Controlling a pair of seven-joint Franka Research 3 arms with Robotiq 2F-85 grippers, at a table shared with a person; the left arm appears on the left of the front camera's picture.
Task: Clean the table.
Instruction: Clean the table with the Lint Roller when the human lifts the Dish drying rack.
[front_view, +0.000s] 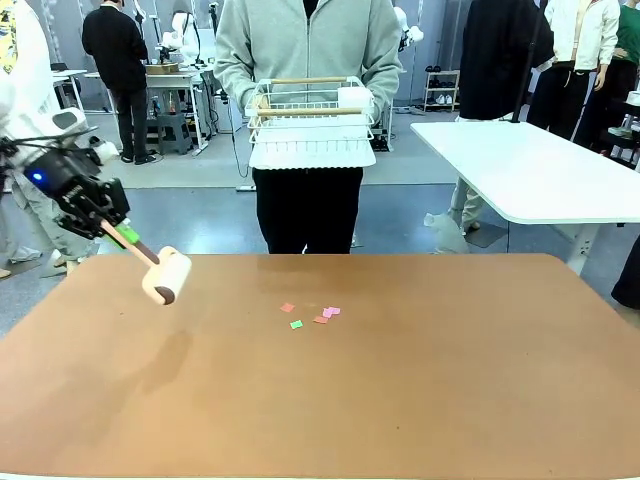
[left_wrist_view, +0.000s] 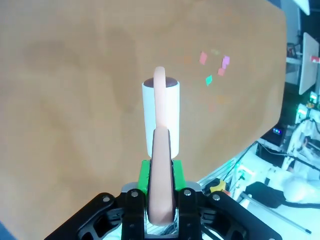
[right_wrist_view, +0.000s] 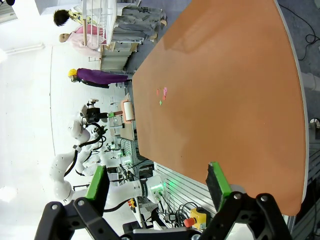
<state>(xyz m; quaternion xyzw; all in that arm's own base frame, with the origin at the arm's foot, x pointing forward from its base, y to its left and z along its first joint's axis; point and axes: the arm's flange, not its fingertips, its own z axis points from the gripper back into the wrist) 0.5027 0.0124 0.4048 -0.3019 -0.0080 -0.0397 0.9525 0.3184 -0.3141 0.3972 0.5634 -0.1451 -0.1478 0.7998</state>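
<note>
left gripper (front_view: 122, 235): fingers clamped on lint roller (front_view: 166, 275) handle, roller held off the reddish-brown worktop (front_view: 420, 390), far-left part. paper scraps (front_view: 318, 315) lie mid-worktop. right gripper (right_wrist_view: 156, 172): fingers apart, near worktop edge.

Front and wrist cameras all overlook the table (front_view: 420, 400).

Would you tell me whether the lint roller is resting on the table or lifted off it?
Lifted off: the left gripper holds the lint roller by its handle, and its shadow lies apart on the table.
</note>
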